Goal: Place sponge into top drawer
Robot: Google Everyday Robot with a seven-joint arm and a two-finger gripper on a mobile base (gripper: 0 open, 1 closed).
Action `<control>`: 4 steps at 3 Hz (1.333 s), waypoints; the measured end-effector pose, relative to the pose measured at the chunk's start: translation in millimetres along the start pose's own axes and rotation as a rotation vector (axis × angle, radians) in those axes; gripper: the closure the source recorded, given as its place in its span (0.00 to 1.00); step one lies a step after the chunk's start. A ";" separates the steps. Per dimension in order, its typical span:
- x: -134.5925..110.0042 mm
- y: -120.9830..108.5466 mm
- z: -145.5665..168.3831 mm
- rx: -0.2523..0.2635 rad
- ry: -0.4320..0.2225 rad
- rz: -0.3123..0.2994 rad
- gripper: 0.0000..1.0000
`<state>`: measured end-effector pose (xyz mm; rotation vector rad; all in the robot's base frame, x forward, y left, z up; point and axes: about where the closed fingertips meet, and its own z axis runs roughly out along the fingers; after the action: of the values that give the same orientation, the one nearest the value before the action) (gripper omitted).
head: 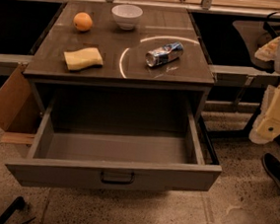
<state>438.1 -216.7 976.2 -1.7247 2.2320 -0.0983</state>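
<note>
The pale yellow sponge [83, 58] lies flat on the left front part of the cabinet top [134, 69]. The top drawer [173, 175] is pulled wide open below it; the inside looks bare, and its dark pull handle faces me. My gripper [269, 127], cream-coloured, hangs at the far right edge of the view, beside the cabinet, well away from the sponge and higher than the cabinet top. It holds nothing that I can see.
An orange [83, 21], a white bowl [126, 16] and a crushed can [164, 54] stand on the cabinet top. A cardboard flap [7, 101] leans at the left. A dark shoe [278, 172] is on the floor at right, a black object [12, 208] at bottom left.
</note>
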 end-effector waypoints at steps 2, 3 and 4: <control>-29.0 -16.6 18.6 -0.012 -0.077 -0.028 0.00; -85.4 -46.0 48.3 -0.065 -0.251 -0.049 0.00; -120.5 -58.2 60.4 -0.105 -0.366 -0.032 0.00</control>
<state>536.5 -109.2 958.1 -1.6727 1.9707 0.3083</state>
